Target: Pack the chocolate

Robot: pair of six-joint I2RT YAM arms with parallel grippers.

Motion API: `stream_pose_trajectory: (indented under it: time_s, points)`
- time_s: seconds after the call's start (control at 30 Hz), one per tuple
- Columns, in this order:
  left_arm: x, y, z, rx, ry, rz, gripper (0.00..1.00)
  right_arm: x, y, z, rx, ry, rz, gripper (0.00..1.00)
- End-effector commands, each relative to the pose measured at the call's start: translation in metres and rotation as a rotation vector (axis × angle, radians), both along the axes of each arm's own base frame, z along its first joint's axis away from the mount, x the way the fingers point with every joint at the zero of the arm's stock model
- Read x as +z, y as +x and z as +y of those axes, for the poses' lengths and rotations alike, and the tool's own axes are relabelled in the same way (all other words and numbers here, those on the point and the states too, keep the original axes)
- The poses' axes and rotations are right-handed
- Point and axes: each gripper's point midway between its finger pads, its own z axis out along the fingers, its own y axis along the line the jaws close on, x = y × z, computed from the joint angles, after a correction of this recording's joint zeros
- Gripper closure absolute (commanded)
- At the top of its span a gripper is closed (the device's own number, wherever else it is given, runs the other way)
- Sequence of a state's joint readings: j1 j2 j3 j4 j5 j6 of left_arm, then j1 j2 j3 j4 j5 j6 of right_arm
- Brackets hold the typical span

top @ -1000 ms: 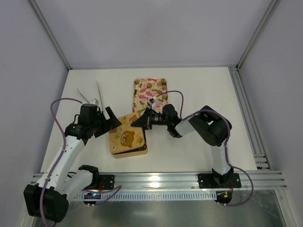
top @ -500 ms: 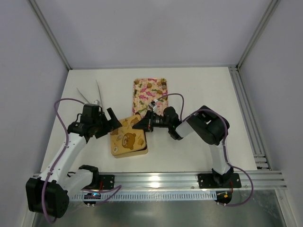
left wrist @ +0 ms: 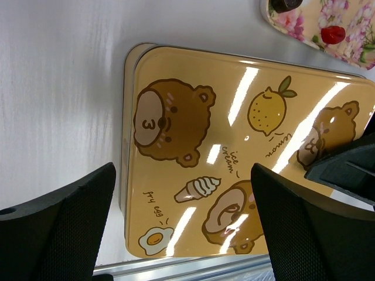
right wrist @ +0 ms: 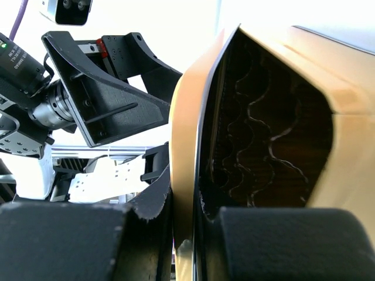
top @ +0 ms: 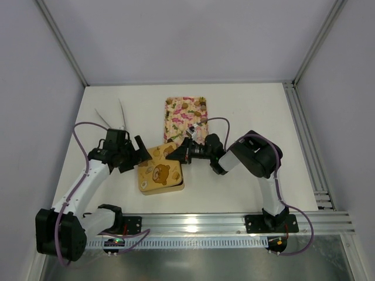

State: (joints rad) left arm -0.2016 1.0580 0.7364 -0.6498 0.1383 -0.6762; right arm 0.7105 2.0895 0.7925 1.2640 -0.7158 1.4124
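Note:
The square gold box [top: 163,189] sits on the table, nearly covered by its gold lid [top: 159,170] printed with brown bears. The lid fills the left wrist view [left wrist: 234,146]. My right gripper [top: 179,150] is shut on the lid's far-right rim [right wrist: 193,146] and holds that side slightly raised. Through the gap I see the dark chocolate in wavy paper [right wrist: 269,134]; the rest is hidden. My left gripper [top: 140,151] is open at the lid's left edge, with its fingers [left wrist: 58,228] hovering over the lid and nothing held.
The pink-floral rectangular tray [top: 186,117] lies just behind the box; its corner shows in the left wrist view [left wrist: 328,23]. White tongs [top: 114,117] lie at the back left. The metal rail [top: 193,221] runs along the near edge.
My right gripper has lowered the tilted lid a little, but still holds its right side slightly raised. My left gripper has moved a little down, closer to the lid's left edge.

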Motion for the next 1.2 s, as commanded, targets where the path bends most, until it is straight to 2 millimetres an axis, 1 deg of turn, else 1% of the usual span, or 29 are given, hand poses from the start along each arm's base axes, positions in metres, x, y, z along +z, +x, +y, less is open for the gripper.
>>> stream_pose_trajectory:
  time_s: [0.0,0.23,0.5,0.57,0.7,1.0,1.17]
  points:
    - [-0.002,0.005,-0.004,-0.013,-0.017,-0.015,0.06,0.014,0.007,-0.005,-0.036,0.068,-0.067,0.84]
    - [-0.01,0.005,-0.004,-0.013,-0.018,0.009,0.07,0.015,0.009,-0.013,-0.054,0.082,-0.062,0.77]
    - [-0.014,0.005,-0.004,-0.012,-0.014,0.024,0.07,0.014,0.009,-0.024,-0.076,0.083,-0.055,0.75]
    - [-0.015,0.004,-0.004,-0.014,-0.014,0.027,0.07,0.015,0.01,-0.027,-0.082,0.085,-0.06,0.73]
    - [-0.015,0.005,-0.005,-0.016,-0.013,0.027,0.07,0.012,0.01,-0.034,-0.093,0.079,-0.054,0.69]
    - [-0.017,0.004,-0.005,-0.016,-0.011,0.036,0.08,0.007,0.011,-0.046,-0.114,0.072,-0.044,0.67]
    - [-0.02,0.003,-0.006,-0.019,-0.008,0.046,0.08,0.003,0.011,-0.053,-0.128,0.065,-0.036,0.63]
